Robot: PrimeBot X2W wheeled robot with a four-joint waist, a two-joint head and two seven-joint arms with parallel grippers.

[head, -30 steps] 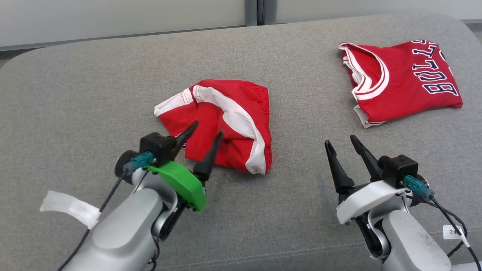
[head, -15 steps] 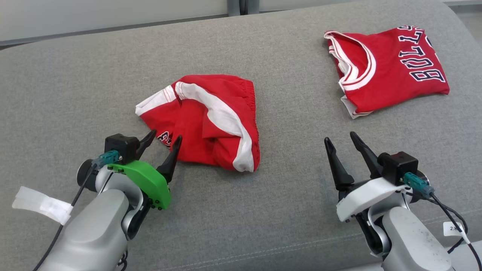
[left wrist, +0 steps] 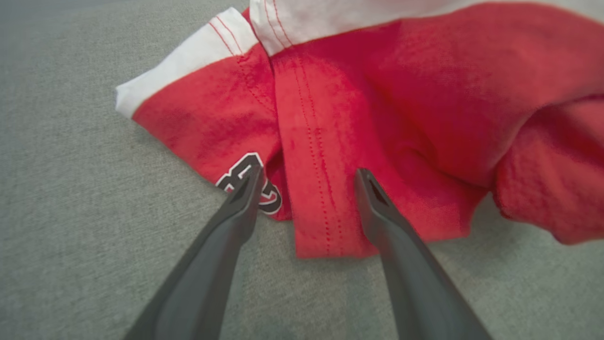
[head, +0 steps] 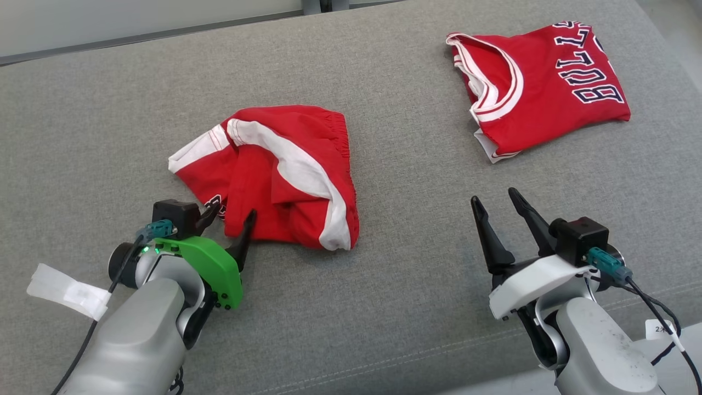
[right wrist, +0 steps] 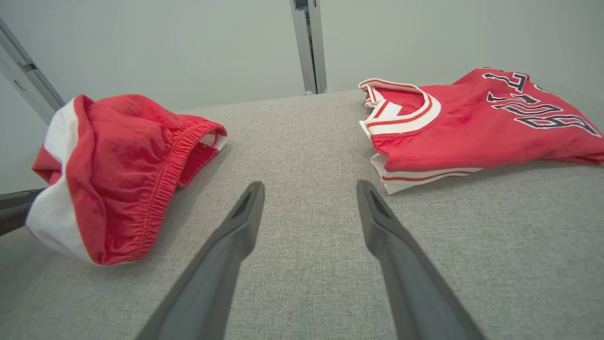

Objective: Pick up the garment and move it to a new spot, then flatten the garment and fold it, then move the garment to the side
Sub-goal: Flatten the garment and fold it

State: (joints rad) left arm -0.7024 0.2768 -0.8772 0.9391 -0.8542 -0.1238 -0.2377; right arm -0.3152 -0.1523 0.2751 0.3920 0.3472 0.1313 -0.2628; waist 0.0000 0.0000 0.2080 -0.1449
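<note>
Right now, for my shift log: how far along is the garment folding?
Done: the jersey lies folded at far right. In hand: the open left tool straddles the near edge of the crumpled shorts, nothing gripped; the right tool hovers open. Left: lifting, flattening, folding, setting aside.

Bare cushion between shorts and jersey

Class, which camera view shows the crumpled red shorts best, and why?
The head view: the red shorts lie whole in it, seen from above. The left wrist view gives a close-up of one hem; the right wrist view sees them low and side-on.
</note>
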